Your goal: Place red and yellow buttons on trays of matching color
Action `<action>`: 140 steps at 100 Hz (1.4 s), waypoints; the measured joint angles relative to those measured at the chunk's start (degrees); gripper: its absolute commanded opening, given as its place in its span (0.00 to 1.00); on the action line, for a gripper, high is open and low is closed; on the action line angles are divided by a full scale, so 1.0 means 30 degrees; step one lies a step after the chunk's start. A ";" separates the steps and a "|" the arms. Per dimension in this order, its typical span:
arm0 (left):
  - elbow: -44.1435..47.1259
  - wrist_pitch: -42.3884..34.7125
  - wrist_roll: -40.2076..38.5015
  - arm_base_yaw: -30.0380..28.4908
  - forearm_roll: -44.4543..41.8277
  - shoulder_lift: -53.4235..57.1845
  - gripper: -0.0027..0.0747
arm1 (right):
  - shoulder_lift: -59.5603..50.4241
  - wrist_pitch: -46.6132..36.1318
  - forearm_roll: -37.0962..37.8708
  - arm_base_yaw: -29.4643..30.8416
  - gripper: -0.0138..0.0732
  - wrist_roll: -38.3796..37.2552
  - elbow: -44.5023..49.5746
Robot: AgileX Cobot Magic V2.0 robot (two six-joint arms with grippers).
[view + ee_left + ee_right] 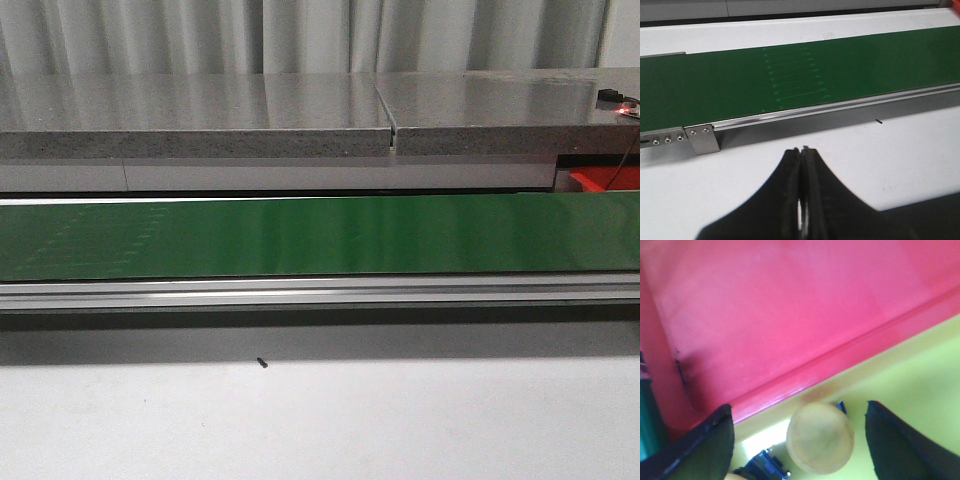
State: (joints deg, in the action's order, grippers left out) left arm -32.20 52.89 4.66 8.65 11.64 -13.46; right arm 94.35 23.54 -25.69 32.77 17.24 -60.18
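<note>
I see the long green conveyor belt (pixel 320 235) crossing the white desk (pixel 320 420). Left gripper (pixel 802 152): fingers closed, empty. Right gripper (pixel 800 440): fingers open around the round yellow button (pixel 820 437), over the yellow plastic tray (pixel 910 375) beside the red plastic tray (pixel 780 305).
</note>
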 measured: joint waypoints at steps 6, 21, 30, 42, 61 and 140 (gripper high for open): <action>0.0000 0.0000 0.0000 0.0000 0.0000 0.0000 0.01 | -0.0521 0.0000 0.0031 0.0000 0.69 0.0028 0.0000; 0.0000 0.0000 0.0000 0.0000 0.0000 0.0000 0.01 | -0.1472 0.0126 0.0158 -0.0598 0.40 0.0028 0.0000; 0.0000 0.0000 0.0000 0.0000 0.0000 0.0000 0.01 | -0.1891 0.0382 0.0462 -0.1580 0.22 0.0028 0.0000; 0.0000 0.0000 0.0000 0.0000 0.0000 0.0000 0.01 | -0.2550 0.0725 0.1178 -0.3122 0.05 0.0028 0.0000; 0.0000 0.0000 0.0000 0.0000 0.0000 0.0000 0.01 | -0.3880 0.1170 0.1977 -0.5301 0.05 0.0028 0.0163; 0.0000 0.0000 0.0000 0.0000 0.0000 0.0000 0.01 | -1.3199 0.0784 0.2190 -0.9422 0.05 0.0070 0.6231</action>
State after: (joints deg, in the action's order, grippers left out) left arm -32.20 52.89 4.66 8.65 11.64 -13.46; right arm 54.76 25.89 -19.12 4.51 17.44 -41.49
